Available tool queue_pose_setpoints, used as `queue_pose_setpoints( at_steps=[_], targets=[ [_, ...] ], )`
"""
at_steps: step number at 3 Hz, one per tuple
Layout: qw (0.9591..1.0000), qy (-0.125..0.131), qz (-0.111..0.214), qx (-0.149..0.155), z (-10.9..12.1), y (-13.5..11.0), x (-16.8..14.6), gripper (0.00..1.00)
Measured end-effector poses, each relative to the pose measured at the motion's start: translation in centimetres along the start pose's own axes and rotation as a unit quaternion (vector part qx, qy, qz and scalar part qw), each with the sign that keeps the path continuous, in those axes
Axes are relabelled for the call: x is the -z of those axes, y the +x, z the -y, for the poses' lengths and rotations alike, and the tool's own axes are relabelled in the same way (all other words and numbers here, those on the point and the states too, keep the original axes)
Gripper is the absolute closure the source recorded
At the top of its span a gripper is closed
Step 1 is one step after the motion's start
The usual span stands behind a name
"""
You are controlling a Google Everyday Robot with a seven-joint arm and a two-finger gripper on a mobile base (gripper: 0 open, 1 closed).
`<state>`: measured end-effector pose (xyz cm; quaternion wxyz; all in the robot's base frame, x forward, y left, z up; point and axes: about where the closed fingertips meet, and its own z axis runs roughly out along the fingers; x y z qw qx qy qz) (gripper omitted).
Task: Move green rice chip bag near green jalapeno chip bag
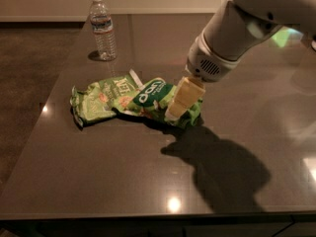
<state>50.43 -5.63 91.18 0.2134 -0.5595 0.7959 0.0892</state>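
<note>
Dark glossy tabletop, ceiling lights reflected near front edge. Mid-table lies green rice chip bag, left edge touching and slightly overlapping green jalapeno chip bag. At rice bag's right end, gripper above it, cream fingers open over crumpled bag. Behind, water bottle upright near far left corner, well apart from bags.

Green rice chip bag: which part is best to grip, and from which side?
The green rice chip bag's crumpled right end, from above and the right: that end lies free, while the left end touches the green jalapeno chip bag. The gripper is at that right end.
</note>
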Motion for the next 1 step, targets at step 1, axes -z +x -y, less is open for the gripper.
queue_pose_setpoints(
  at_steps=[1],
  targets=[
    [1.0000, 0.000, 0.000, 0.000, 0.00, 0.00, 0.00, 0.00]
  ],
)
